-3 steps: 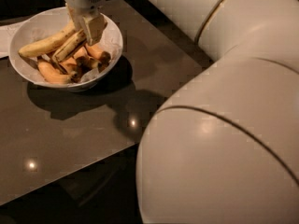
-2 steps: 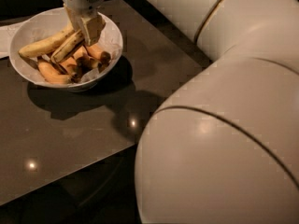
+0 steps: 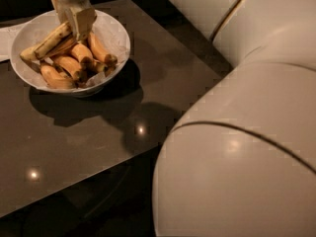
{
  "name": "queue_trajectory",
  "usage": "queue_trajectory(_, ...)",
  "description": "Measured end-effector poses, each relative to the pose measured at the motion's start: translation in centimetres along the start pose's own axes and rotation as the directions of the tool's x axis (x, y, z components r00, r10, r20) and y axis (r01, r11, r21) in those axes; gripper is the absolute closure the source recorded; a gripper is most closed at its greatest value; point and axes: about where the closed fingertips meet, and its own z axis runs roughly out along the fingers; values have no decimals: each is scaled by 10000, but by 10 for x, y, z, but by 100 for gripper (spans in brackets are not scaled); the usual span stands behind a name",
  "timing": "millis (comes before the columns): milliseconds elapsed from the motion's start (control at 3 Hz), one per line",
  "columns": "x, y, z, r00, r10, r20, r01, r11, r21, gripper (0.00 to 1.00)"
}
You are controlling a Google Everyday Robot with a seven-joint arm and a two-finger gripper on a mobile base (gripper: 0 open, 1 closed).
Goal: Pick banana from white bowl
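so, gripper: low over the back of the white bowl, its tip down among the fruit
grip: cannot tell how far open it is, but it has hold of the top banana
contact: the gripper's tip meets the upper end of the banana; touching
arm pose: the gripper comes straight down from the top edge; the big pale arm shell fills the right side and foreground
banana place: on top of the pile, in the bowl's left half
banana axis: slanted, low end at the left rim, high end up-right under the gripper
short bananas: orange-yellow, bunched below and right of it
table: dark, glossy, bowl near its far left corner
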Motion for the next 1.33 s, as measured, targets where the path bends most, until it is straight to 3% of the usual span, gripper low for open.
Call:
queue_trajectory(667, -49, -9, -21, 9949, -635, 790, 608, 9975, 357, 100)
queue_trajectory(1000, -48, -8, -19, 9950, -644, 766, 611, 9971, 448, 100)
queue_trajectory(1333, -71, 10, -11, 9895, -905, 1131, 827, 9940, 720, 100)
